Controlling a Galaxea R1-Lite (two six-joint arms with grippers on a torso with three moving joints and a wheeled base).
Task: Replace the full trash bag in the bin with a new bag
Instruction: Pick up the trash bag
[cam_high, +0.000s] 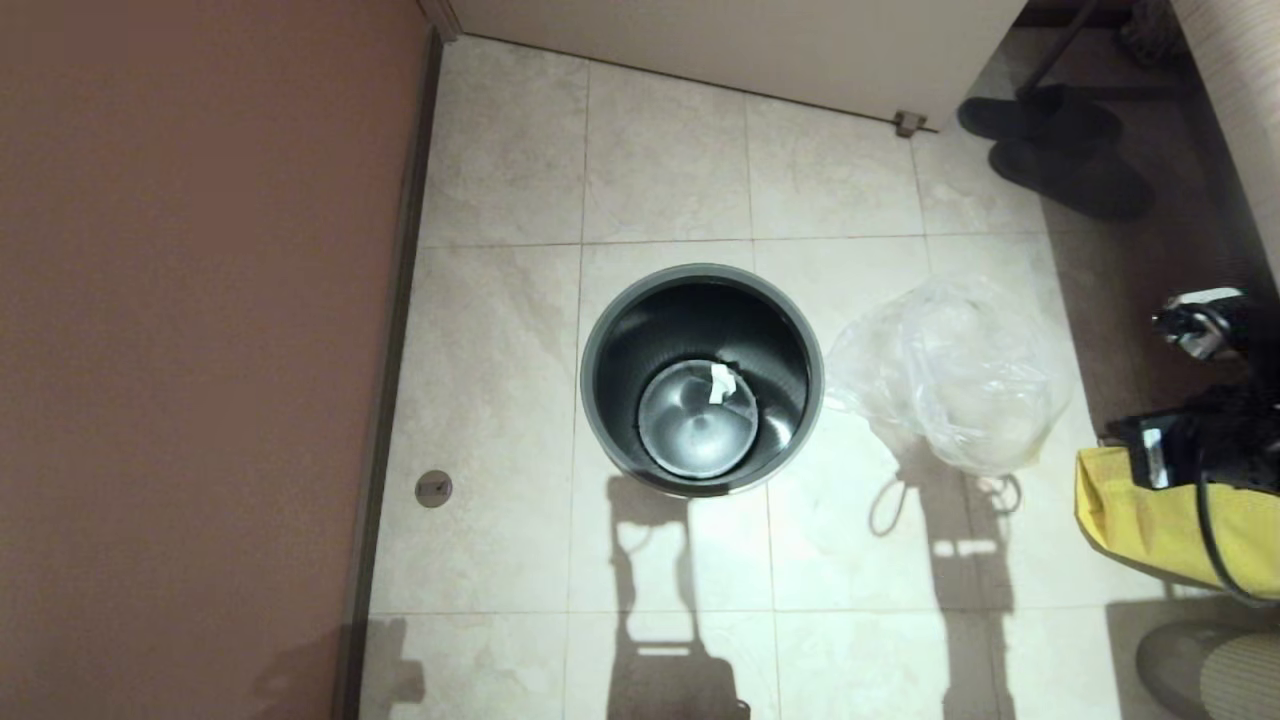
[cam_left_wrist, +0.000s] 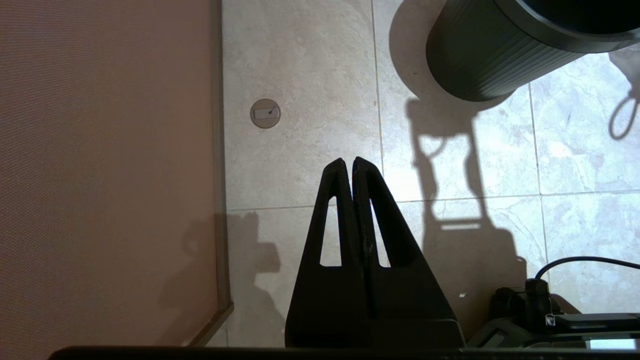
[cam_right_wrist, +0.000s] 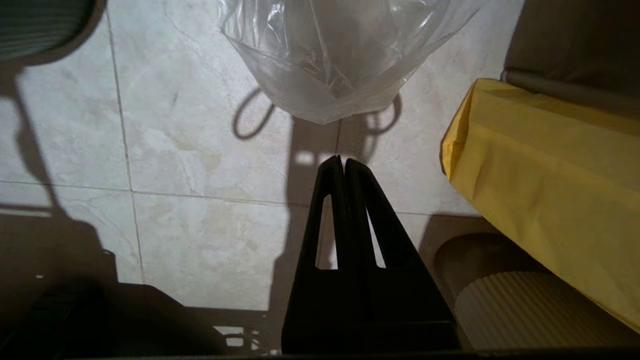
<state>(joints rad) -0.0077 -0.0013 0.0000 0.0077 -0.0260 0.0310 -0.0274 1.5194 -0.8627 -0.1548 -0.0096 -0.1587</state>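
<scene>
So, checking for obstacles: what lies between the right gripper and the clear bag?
Only bare floor tile separates the shut right gripper from the new bag, per the right wrist view.

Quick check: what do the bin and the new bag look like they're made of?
The bin: likely matte dark grey plastic, ribbed outside, lighter rim; its inside bottom gleams like metal. The new bag: thin clear plastic film, crinkled and glossy, with the floor showing through.
</scene>
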